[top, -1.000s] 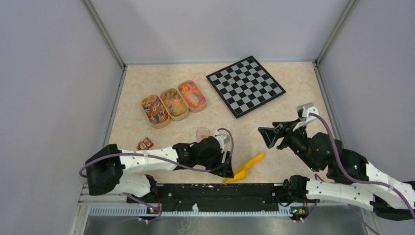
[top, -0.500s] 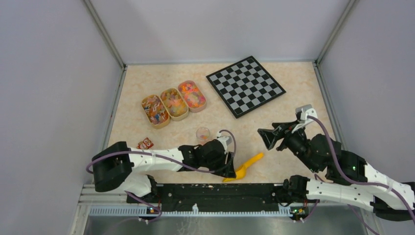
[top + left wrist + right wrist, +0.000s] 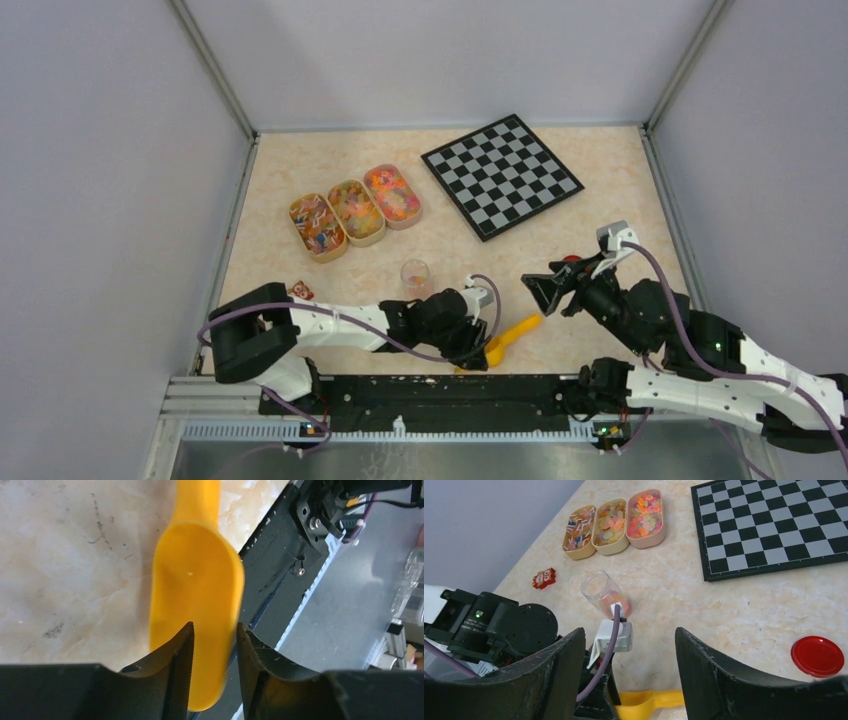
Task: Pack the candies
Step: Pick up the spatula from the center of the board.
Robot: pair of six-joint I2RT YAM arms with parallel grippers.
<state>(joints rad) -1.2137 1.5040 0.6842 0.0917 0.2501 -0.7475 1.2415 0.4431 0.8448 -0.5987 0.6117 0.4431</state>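
the left arm (image 3: 330,325) has edged lower at the scoop (image 3: 197,580). the left jaws straddle its bowl rim, nearly together, but i cannot tell if they pinch it. the right jaws hang spread and empty. the candies (image 3: 611,520) sit in three trays (image 3: 646,544) on the worktop's (image 3: 600,180) far left, with a few in the jar. lifting the scoop looks next.
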